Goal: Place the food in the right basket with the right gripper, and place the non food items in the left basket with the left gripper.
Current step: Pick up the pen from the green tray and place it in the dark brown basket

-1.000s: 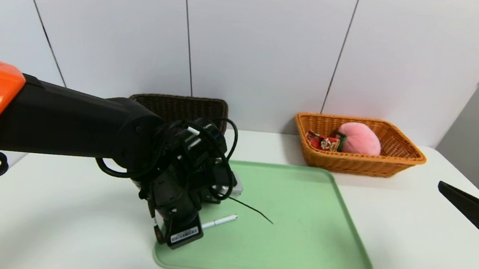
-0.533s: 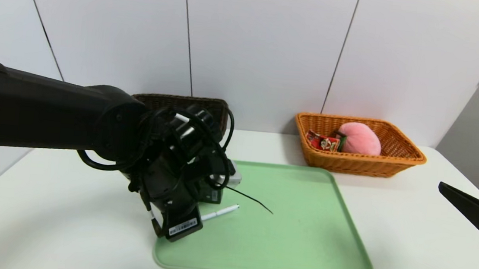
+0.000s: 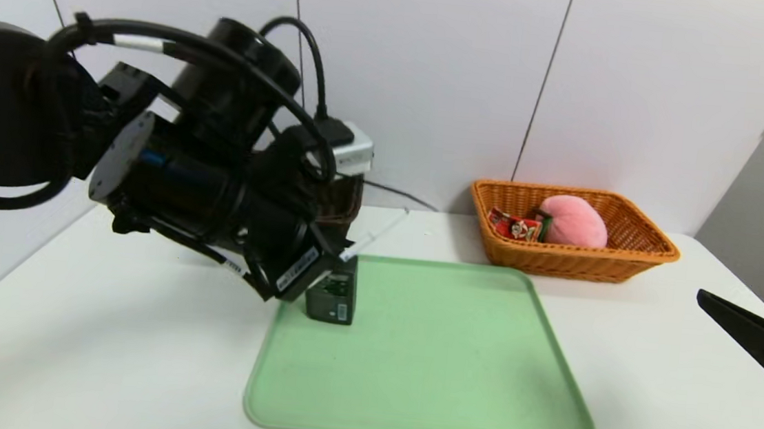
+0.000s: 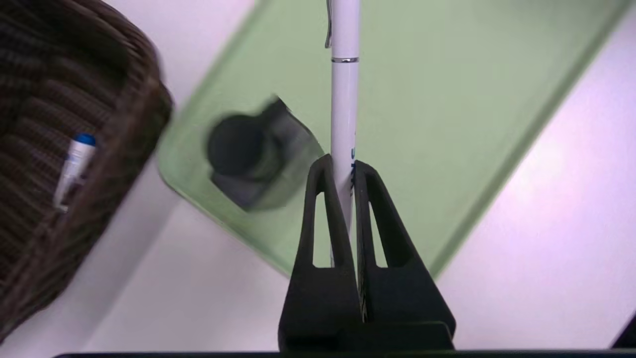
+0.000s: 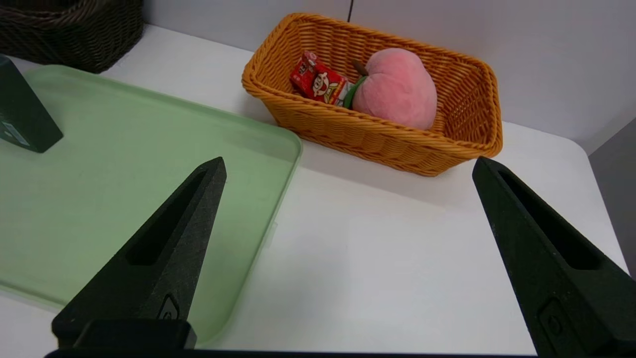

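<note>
Sorting task, non-food phase: the left claw (image 4: 343, 166), pinched narrow on the lower barrel of the thin white pen (image 4: 345, 99), holds it in the air above the far-left corner of the green tray (image 3: 477, 389), beside the dark brown left basket (image 4: 44, 149). The step in hand appears to be the carry of the pen to that basket; the next move calls for bringing the claw over the basket's opening and releasing there. The left basket holds the white marker with blue cap (image 4: 73, 166). The orange right basket (image 5: 467, 84) holds the pink plush peach (image 5: 397, 89) and the red snack packet (image 5: 315, 82). The dark pump bottle (image 3: 333, 297) stands on the tray, not yet sorted. The right claw (image 5: 348, 169) is parked over the counter (image 3: 100, 356) at the right, spread wide and empty.
</note>
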### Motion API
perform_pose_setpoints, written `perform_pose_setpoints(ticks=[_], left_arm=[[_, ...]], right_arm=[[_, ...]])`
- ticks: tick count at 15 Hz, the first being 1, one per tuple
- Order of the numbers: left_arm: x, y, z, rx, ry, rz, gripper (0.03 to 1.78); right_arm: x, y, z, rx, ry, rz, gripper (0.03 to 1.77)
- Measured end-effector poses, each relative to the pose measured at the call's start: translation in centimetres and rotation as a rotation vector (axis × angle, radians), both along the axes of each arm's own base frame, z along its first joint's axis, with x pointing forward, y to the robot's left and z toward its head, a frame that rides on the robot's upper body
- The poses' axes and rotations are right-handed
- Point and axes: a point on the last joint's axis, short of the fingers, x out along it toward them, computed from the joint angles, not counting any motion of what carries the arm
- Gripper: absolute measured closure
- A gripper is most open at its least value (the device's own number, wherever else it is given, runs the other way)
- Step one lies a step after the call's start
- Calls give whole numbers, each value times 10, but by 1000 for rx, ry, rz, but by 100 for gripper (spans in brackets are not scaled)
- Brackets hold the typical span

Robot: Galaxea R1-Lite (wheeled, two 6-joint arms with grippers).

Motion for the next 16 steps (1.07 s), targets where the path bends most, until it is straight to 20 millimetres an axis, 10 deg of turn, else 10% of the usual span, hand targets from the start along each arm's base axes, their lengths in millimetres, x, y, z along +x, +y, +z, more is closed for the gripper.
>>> perform_pose_setpoints(ticks=[8,16], left_arm=[[61,58,46,-249,-271,154,174],[158,114,3,-329,-335,376,174]], right_arm=[[2,2,-1,-56,1,20,9],[6,2,-4,-50,24,7,9]])
